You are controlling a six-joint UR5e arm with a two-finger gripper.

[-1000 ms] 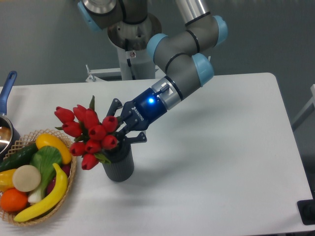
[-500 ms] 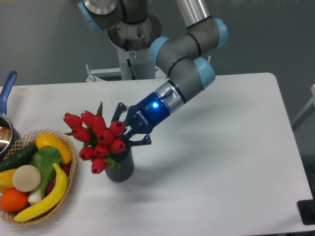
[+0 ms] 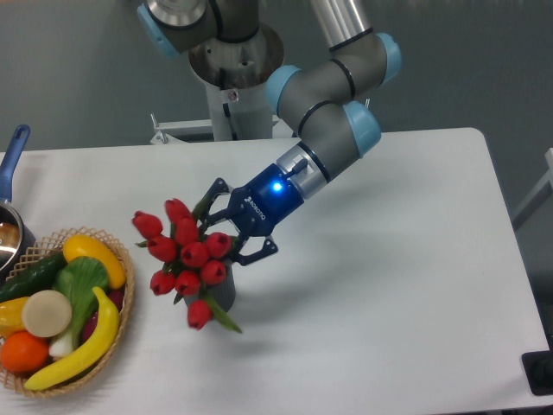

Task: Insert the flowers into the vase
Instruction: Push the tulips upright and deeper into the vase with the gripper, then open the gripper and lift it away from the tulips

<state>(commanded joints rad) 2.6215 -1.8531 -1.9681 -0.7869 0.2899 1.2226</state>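
The arm slants down from one o'clock, its gripper (image 3: 232, 232) open by the flowers (image 3: 186, 259). Their red buds hide the vase's mouth and part of its side (image 3: 223, 294).

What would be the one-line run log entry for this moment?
gripper: open, flowers released | flowers: tilted left, covering vase mouth | vase: upright on table | inserted: cannot tell

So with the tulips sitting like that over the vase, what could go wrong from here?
The flowers lean left and hide the mouth of the vase, so whether the stems are seated cannot be told; now let go, the bunch could tip out. The gripper sits close above the rim and might knock the vase over.
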